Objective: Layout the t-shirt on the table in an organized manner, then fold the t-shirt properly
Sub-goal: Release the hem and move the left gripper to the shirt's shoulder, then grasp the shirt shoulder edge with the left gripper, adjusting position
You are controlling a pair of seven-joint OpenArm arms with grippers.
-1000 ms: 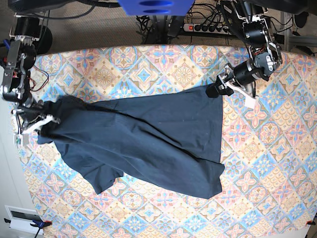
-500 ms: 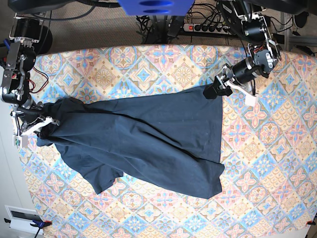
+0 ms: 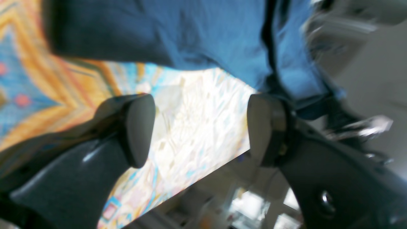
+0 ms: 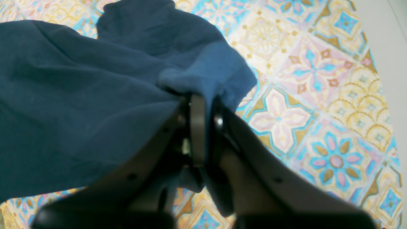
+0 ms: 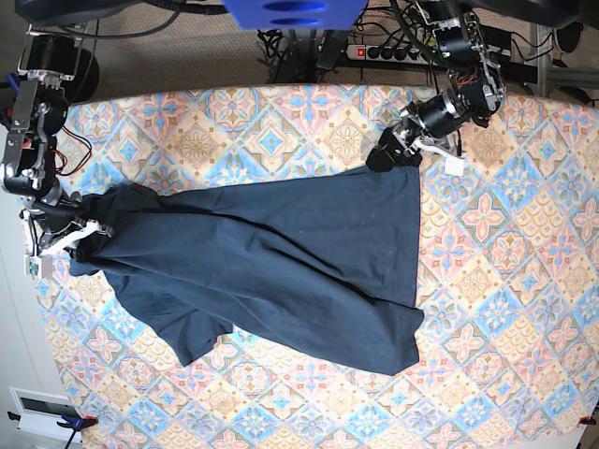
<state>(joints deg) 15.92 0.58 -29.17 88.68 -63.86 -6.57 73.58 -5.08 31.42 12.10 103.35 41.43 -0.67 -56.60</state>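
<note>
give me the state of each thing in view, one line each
t-shirt: spread across the table, wrinkled, not folded, one end pinched by the right gripper
left gripper: open, nothing between its pads, just off the shirt's edge
right gripper: shut on a bunch of shirt fabric
table: patterned cloth lying flat, shirt on top
power strip: at a corner of the table, red switch showing

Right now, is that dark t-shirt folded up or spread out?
Spread out, not folded. The t-shirt lies open but wrinkled across the table, one corner pinched in the right gripper.
</note>
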